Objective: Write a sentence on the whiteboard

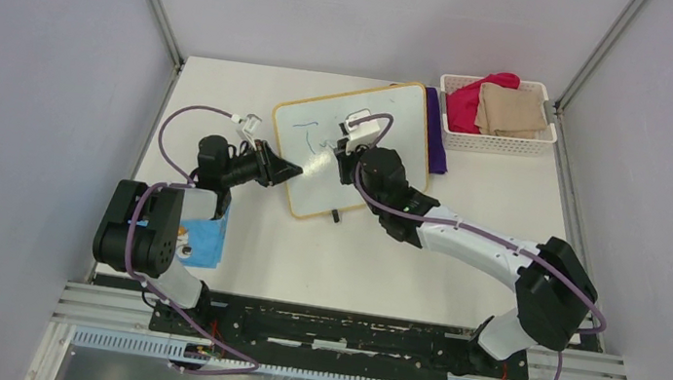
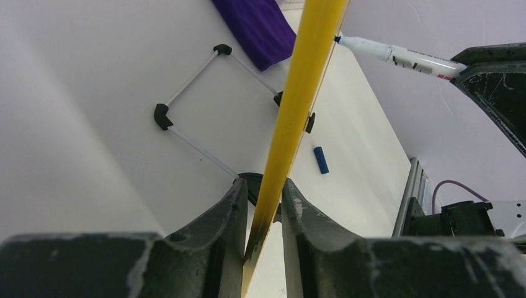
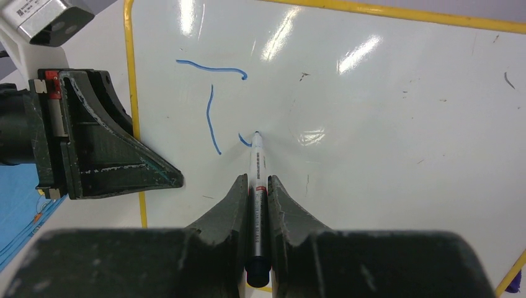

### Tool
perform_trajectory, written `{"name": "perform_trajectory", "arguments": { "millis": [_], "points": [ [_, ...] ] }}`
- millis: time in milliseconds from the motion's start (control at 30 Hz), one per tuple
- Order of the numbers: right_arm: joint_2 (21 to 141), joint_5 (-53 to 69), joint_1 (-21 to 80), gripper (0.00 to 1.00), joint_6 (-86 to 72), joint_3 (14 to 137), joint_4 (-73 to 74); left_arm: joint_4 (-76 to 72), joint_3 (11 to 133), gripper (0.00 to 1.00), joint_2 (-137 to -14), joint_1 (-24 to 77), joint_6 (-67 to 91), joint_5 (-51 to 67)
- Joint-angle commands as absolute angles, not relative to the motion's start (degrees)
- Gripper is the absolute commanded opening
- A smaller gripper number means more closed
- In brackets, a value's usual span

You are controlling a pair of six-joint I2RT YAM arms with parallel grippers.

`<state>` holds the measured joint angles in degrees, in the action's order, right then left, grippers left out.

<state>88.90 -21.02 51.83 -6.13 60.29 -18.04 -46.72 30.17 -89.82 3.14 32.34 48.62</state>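
Robot lab cell, plain grey walls [image 1: 25, 61], aluminium rail [image 1: 338, 372], white table [image 1: 322, 267]

Arms [image 1: 473, 242] blk w/ white links; purple cables [image 1: 183, 118]; scuffed blk fingers [image 3: 217, 217]

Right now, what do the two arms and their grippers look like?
Both arms, left arm and right arm, have black joints and white links, each trailed by a purple cable. The left gripper and right gripper have black, wedge-shaped fingers, scuffed whitish. White camera modules sit on the wrists.
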Motion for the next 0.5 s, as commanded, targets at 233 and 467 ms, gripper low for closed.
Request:
{"name": "perform_trajectory", "arguments": {
  "millis": [233,467],
  "points": [
    [90.2,-19.3,51.3,0.0,-5.5,65.2,-18.9,-45.7,31.6,0.32,-88.9,3.5,28.8,48.9],
    [90.7,-17.6,51.6,0.0,-5.5,64.9,-18.0,-45.2,31.7,0.32,-88.9,3.5,28.4,48.7]
  ]
}}
